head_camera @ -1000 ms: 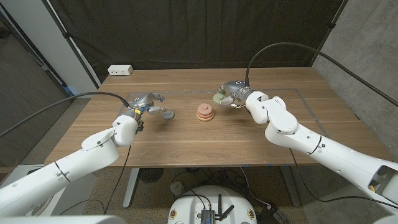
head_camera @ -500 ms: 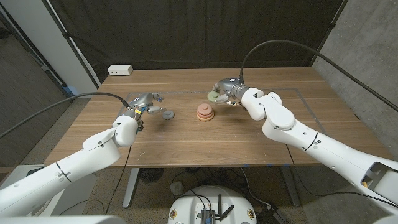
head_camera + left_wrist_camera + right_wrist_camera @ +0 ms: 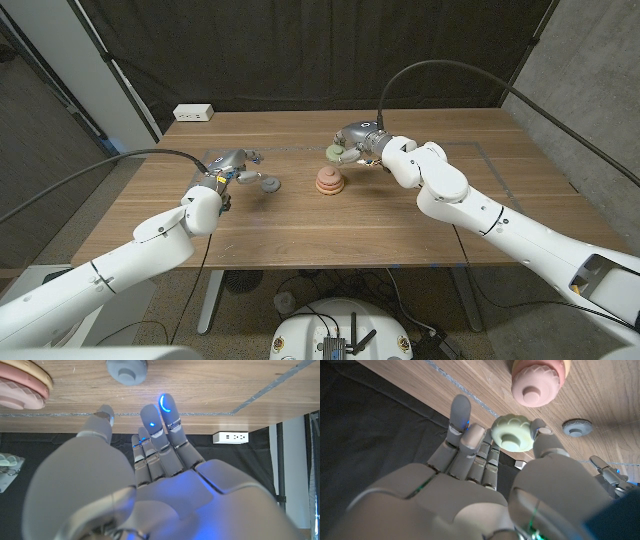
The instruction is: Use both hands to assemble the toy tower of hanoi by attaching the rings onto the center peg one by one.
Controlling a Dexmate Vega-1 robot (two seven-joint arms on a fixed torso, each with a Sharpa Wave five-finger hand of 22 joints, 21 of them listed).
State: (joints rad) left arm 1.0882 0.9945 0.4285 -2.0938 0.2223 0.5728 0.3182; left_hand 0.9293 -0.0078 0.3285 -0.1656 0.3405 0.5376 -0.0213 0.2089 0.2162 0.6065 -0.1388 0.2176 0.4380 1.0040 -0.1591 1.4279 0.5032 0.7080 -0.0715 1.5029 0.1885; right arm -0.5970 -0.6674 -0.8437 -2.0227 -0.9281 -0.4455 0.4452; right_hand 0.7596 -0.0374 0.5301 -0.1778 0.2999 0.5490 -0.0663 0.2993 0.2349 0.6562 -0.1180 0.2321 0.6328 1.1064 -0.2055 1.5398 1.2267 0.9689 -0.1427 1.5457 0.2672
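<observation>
Left robot hand: The left robot hand (image 3: 234, 166) waits at about nine o'clock from the tower, fingers spread and gripping nothing, reaching toward the grey ring.
Grey ring: A grey ring (image 3: 268, 183) lies on the wooden surface (image 3: 300, 230) just beyond those fingertips, likely next in line for stacking.
Tower: The pink stack (image 3: 330, 180) sits at mid-surface, rings already seated and the top ring's knob showing at the top in the right wrist view.
Green ring: A pale green ring (image 3: 337, 152) hangs in the air at roughly twelve o'clock from the stack, apparently carried in for setting onto the stack.
Right robot hand: The right robot hand (image 3: 357, 145) pinches that ring between thumb and fingers, its arm reaching in from the lower right.
</observation>
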